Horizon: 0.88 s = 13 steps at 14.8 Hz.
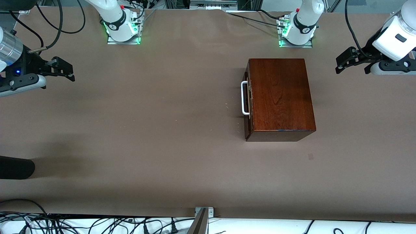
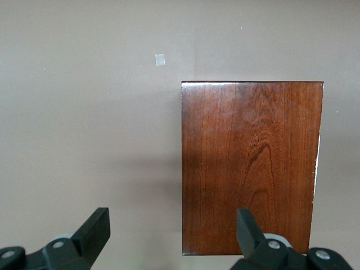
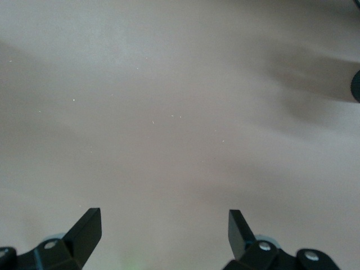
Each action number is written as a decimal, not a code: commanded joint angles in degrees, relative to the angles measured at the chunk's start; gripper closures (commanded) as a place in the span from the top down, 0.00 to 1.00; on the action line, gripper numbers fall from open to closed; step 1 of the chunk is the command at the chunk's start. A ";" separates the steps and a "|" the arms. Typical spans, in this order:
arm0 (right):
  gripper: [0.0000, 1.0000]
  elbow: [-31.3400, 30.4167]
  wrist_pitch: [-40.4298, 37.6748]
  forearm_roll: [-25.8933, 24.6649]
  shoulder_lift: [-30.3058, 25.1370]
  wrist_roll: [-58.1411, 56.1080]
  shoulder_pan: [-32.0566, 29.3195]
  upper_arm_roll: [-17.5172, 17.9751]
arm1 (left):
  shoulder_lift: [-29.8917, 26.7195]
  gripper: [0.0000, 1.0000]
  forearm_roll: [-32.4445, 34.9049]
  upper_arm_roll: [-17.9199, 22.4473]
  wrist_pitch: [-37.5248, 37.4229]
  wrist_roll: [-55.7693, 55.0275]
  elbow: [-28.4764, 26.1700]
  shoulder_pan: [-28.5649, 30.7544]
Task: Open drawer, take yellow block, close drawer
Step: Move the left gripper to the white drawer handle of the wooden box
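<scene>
The dark reddish-brown wooden box (image 1: 281, 97) stands on the table toward the left arm's end. Its drawer (image 1: 248, 97) is shut, and the white bar handle (image 1: 244, 98) faces the right arm's end. The yellow block is hidden. My left gripper (image 1: 352, 69) is open and empty, up in the air beside the box at the left arm's end of the table. The left wrist view shows the box top (image 2: 251, 169) beyond the open left gripper (image 2: 173, 222). My right gripper (image 1: 67, 71) is open and empty over the right arm's end of the table. The right wrist view shows mostly bare table past the right gripper (image 3: 164, 222).
The table (image 1: 146, 123) is covered in brown paper. A black rounded object (image 1: 16, 167) juts in at the right arm's end, nearer the front camera. A small pale mark (image 1: 310, 156) lies on the table nearer the camera than the box. Cables run along the table's edges.
</scene>
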 commanded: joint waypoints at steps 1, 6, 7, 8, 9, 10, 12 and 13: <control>1.00 0.21 -0.92 0.05 -0.43 0.34 -0.30 0.22 | 1.12 1.00 1.27 -0.25 -1.39 0.12 2.29 -0.13; 1.00 0.13 -0.84 0.05 -0.34 0.34 -0.30 0.22 | 1.47 1.00 1.36 -0.25 -3.22 0.38 2.29 -0.04; 1.00 0.13 -0.92 0.05 -0.34 0.34 -0.30 0.22 | 1.56 1.00 1.36 -0.34 -4.02 0.38 2.37 -0.12; 1.00 0.13 -1.01 0.05 -0.34 0.43 -0.39 0.22 | 1.91 1.00 1.36 -0.51 -4.81 0.38 2.03 -0.30; 1.00 0.04 -1.10 0.05 -0.26 0.43 -0.47 0.13 | 4.17 1.00 1.36 -1.56 -7.60 0.47 2.20 -0.56; 1.00 0.04 -1.28 0.05 -0.26 0.34 -0.48 0.04 | 4.89 1.00 0.58 -1.83 -12.50 0.12 2.98 -0.39; 1.00 0.04 -1.63 0.05 -0.26 0.34 -0.48 0.04 | 5.51 1.00 -0.92 -1.92 -16.24 0.12 4.13 -0.65; 1.00 0.04 -1.80 0.14 -0.34 0.34 -0.48 0.04 | 5.60 1.00 -1.27 -2.01 -16.24 0.38 4.22 -0.83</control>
